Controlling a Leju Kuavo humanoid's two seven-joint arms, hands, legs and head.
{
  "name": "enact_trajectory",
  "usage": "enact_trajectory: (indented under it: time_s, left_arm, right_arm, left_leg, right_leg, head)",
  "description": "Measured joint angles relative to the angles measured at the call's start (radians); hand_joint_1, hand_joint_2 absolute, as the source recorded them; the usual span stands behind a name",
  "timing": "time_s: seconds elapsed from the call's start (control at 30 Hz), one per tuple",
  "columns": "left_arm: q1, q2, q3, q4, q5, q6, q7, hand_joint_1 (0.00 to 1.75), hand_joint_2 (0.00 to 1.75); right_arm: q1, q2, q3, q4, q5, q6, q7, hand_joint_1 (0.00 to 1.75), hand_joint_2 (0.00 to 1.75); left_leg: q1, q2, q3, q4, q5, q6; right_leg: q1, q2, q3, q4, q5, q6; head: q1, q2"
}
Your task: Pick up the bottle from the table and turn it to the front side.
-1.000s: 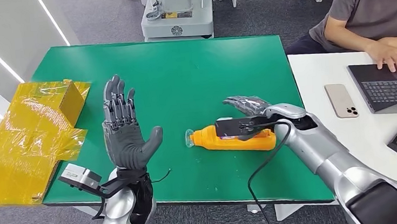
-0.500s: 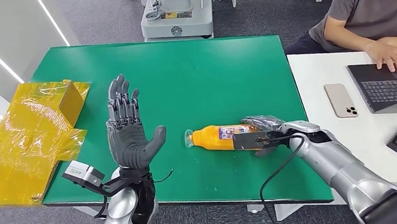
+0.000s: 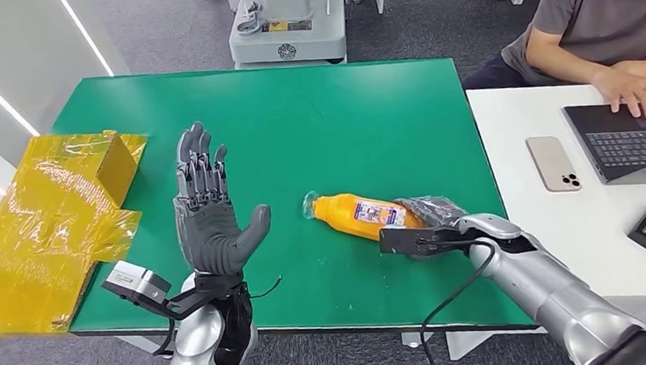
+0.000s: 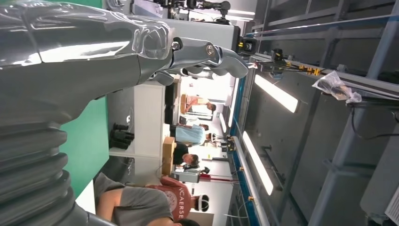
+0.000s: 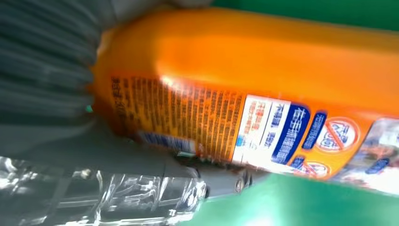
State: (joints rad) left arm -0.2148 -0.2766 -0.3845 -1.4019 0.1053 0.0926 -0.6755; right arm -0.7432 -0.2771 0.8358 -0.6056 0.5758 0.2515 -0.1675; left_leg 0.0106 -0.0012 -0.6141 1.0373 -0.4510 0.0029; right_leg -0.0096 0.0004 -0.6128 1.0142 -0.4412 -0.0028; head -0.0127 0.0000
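On the green tabletop [image 3: 365, 99], the right hand [image 3: 432, 213] grips the orange bottle [image 3: 358, 215]; the left hand [image 3: 208, 215] is raised, fingers spread, empty.

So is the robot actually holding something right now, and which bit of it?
Yes. Its right hand grips the orange bottle at its bottom end, away from the cap. The left hand is raised, fingers spread, holding nothing.

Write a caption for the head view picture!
Right hand grips the orange bottle on the green table; left hand raised open.
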Motion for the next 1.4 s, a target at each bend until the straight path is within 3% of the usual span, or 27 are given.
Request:
enact_trajectory:
  time_s: [0.93, 1.0, 1.17, 1.27, 1.4]
  left_arm:
    - [0.0, 0.008, 0.0, 0.0, 0.0, 0.001, 0.002, 0.0, 1.75]
    - [0.001, 0.008, 0.0, 0.0, 0.0, 0.009, -0.004, 0.0, 1.75]
    - [0.01, 0.01, 0.0, -0.003, 0.001, 0.04, -0.018, 0.0, 1.75]
    - [0.01, 0.011, 0.0, -0.003, 0.027, 0.039, -0.009, 0.0, 1.75]
    - [0.011, 0.013, 0.0, 0.003, 0.14, -0.03, 0.039, 0.0, 1.75]
  right_arm:
    - [0.053, -0.005, -0.021, -0.054, 0.028, -0.11, -0.021, 1.75, 1.75]
    - [0.071, 0.002, -0.033, -0.071, 0.045, -0.199, -0.031, 1.75, 1.75]
    - [0.121, 0.076, -0.133, -0.166, 0.126, -0.578, -0.028, 1.75, 1.75]
    - [0.155, 0.12, -0.198, -0.236, 0.143, -0.702, -0.03, 1.75, 1.75]
    - [0.226, 0.168, -0.279, -0.313, 0.12, -0.857, -0.056, 1.75, 1.75]
  left_leg:
    - [0.0, 0.0, 0.0, 0.0, 0.0, 0.0]
    - [0.0, -0.001, -0.001, 0.0, 0.0, 0.0]
    - [0.0, 0.001, -0.001, 0.0, 0.0, 0.0]
    - [0.0, -0.001, -0.001, -0.001, 0.0, 0.0]
    - [0.0, -0.002, -0.002, -0.001, 0.0, 0.0]
  right_leg:
    - [0.0, 0.0, 0.001, 0.0, 0.0, 0.0]
    - [0.0, -0.001, 0.001, 0.0, 0.0, 0.0]
    - [0.0, 0.002, -0.002, 0.001, 0.0, 0.0]
    - [0.0, -0.001, -0.001, 0.001, 0.0, 0.0]
    - [0.0, -0.002, -0.001, 0.001, -0.001, 0.0]
  head:
    - [0.0, 0.0]
    - [0.0, 0.0]
    - [0.0, 0.0]
    - [0.0, 0.0]
    - [0.0, 0.0]
